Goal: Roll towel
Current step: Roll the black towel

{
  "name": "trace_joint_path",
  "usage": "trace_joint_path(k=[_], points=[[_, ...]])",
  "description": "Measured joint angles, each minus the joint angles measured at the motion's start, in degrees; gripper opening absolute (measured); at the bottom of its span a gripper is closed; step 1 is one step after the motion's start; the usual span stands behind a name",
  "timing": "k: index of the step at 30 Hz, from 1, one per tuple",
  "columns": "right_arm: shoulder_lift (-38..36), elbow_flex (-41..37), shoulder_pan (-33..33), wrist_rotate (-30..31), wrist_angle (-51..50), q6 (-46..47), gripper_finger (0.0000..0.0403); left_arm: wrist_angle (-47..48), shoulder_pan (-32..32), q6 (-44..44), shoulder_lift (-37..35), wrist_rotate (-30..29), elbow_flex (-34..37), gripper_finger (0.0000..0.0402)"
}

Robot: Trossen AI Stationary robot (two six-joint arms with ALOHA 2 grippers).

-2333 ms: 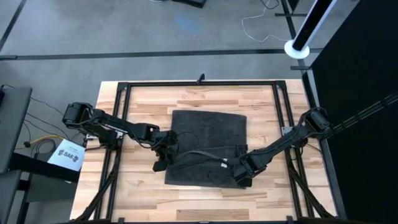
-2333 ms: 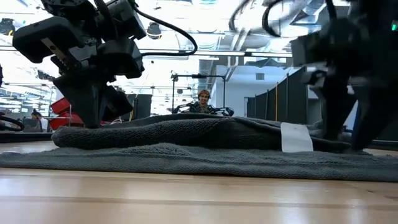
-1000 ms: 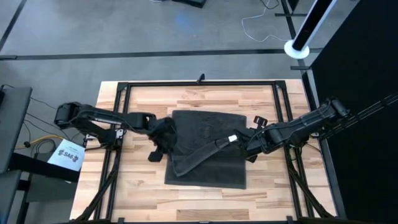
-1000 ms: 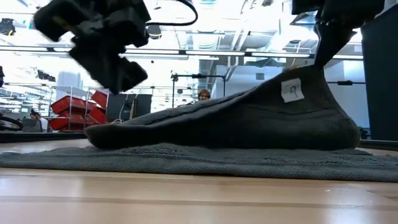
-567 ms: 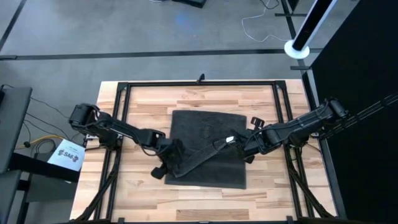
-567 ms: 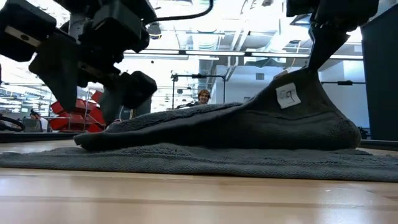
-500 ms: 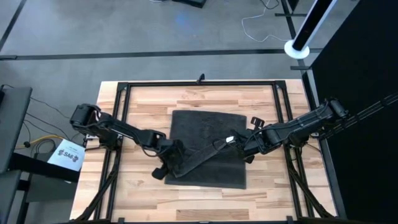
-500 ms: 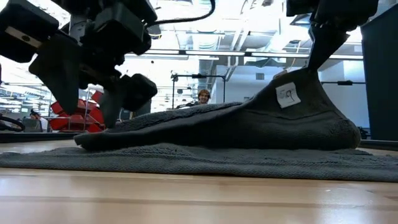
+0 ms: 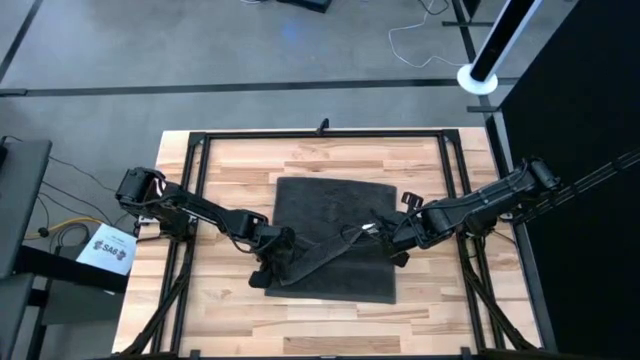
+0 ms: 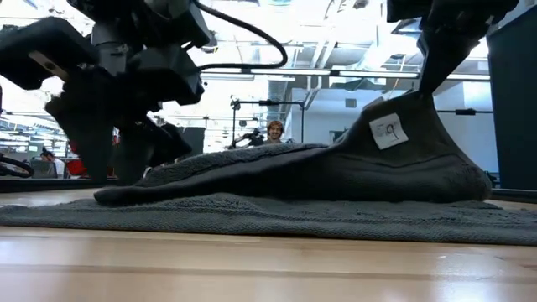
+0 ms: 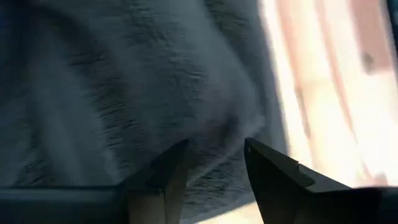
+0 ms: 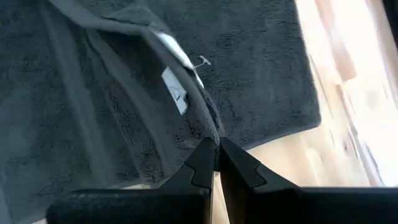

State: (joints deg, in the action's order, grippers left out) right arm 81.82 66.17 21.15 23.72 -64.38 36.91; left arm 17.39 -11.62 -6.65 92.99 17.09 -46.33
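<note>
The charcoal towel (image 9: 335,200) lies spread flat on the wooden table. Its near right corner, with the white label (image 10: 388,130), is lifted and drawn back over it. That leaves a slanting folded band (image 9: 325,250) resting on the lower layer. My right gripper (image 9: 383,232) is shut on the raised corner. My left gripper (image 9: 280,262) is low at the band's left end, open, with one finger (image 11: 158,177) on each side of the towel's thick edge (image 11: 211,134). My left gripper stands astride the band's left end; whether its fingers touch the cloth cannot be told. My right gripper pinches the towel's edge (image 12: 210,132) close to the label, between its two fingertips. It comes from above, slanting in from the table's right. The corner stands up like a tent (image 10: 419,105), and the cloth slopes down from it to the table.
A black metal frame (image 9: 190,190) runs around the working area, with bars at left, right (image 9: 455,190) and far side. Bare wood shows on every side of the towel. A person (image 10: 274,130) sits in the room far behind the table.
My left gripper has come down and moved toward the table's near edge, from beside the towel's left edge to the left end of the folded band. That end has slid a little leftward. My right gripper keeps the corner raised, almost still.
</note>
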Motion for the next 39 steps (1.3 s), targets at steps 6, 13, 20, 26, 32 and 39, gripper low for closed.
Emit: trace_joint_path(k=[6,13,20,26,32,39], points=[[0.01,0.0,-0.06,-2.28,3.78,-5.97,0.0004,-0.57,0.23,-5.79,0.0,-9.92,0.0,0.0126],[0.0,0.0,-1.36,-7.57,4.26,-8.35,0.0004,-8.39,2.31,-15.7,-0.34,-12.97,4.81,0.0099],[0.0,0.0,-3.04,-11.06,4.35,-13.45,0.0004,-22.83,3.29,-25.8,-0.35,-14.25,13.27,0.0022],[0.07,-1.32,-6.29,-10.6,6.72,-14.34,0.0004,-24.98,6.0,-27.97,-0.48,-19.28,15.63,0.0003],[0.0,-1.33,-10.78,-8.97,6.71,-14.04,0.0004,-25.54,15.94,-23.05,-0.46,-23.15,16.08,0.0001],[0.0,-1.33,-17.83,-7.83,6.84,-13.91,0.0004,-25.3,32.97,-14.19,-0.37,-18.29,15.59,0.0]])
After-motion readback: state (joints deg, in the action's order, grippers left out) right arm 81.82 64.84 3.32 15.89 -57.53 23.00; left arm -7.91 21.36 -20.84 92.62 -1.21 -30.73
